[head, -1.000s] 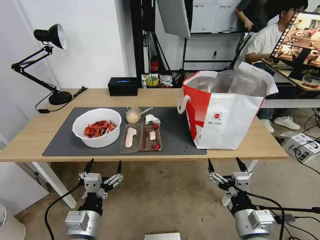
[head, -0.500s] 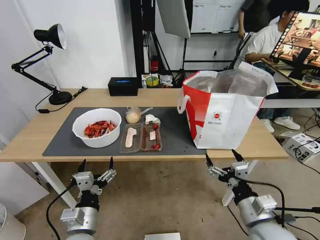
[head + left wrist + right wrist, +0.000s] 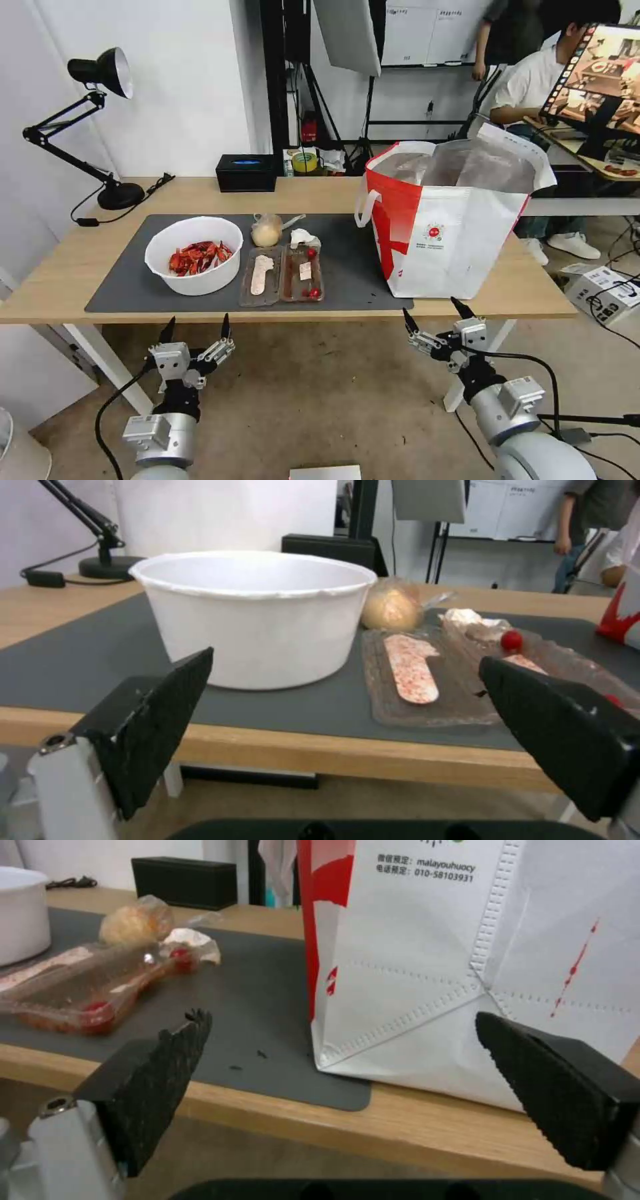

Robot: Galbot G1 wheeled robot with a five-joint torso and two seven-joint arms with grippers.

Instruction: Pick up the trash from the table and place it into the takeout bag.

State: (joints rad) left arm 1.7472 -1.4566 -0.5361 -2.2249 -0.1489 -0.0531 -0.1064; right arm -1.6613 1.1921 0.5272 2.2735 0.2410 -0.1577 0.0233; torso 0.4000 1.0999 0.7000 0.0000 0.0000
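On the table [image 3: 63, 270], the trash lies on a dark grey mat [image 3: 127, 290]: a white bowl [image 3: 200, 277] of red shells, a clear hinged tray [image 3: 282, 275], a crumpled tissue [image 3: 301, 237] and a small clear bag with a yellowish lump [image 3: 267, 231]. The red-and-white takeout bag [image 3: 453, 233] stands upright at the right, mouth open. My left gripper [image 3: 198, 321] hangs open in front of the table's front edge, higher than the table top, facing the bowl [image 3: 257, 615] and tray [image 3: 433, 680]. My right gripper [image 3: 430, 308], also open and empty, is also above table height, in front of the edge by the takeout bag [image 3: 467, 965].
A black desk lamp [image 3: 100, 73] and its cable sit at the table's back left, and a black box [image 3: 245, 173] stands at the back middle. A carton and cables [image 3: 603, 293] lie on the floor to the right. A white table leg [image 3: 110, 367] stands near my left arm.
My right gripper has shifted left toward the table's front edge by the bag. The left gripper has drifted slightly left. Nothing on the table has moved.
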